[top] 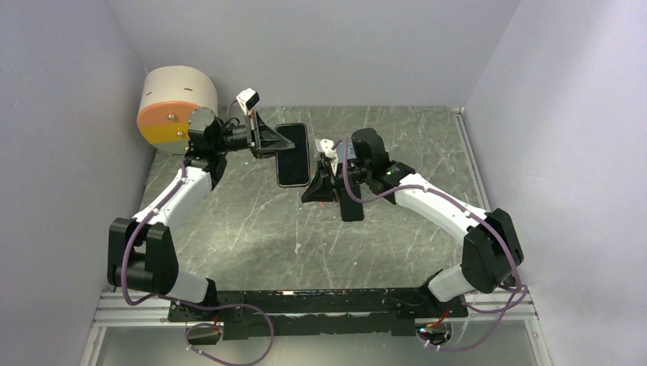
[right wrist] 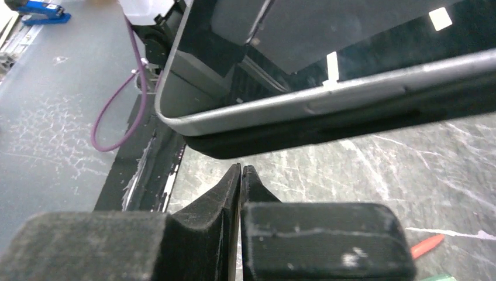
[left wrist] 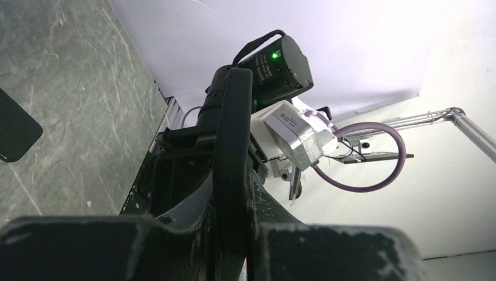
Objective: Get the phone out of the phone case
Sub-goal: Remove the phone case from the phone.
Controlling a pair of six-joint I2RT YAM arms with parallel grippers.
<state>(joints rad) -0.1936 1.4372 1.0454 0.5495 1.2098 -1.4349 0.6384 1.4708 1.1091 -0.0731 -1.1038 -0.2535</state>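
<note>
- L gripper [top: 273, 142]: clamped on phone case [right wrist: 304, 139] w/ phone [top: 292, 155]; held above table [top: 252, 229], mid far edge.
- R gripper [right wrist: 241, 171]: fully closed, empty; tips just beside case.

text: none legible | motor label [left wrist: 268, 69]: print too small to read
</note>
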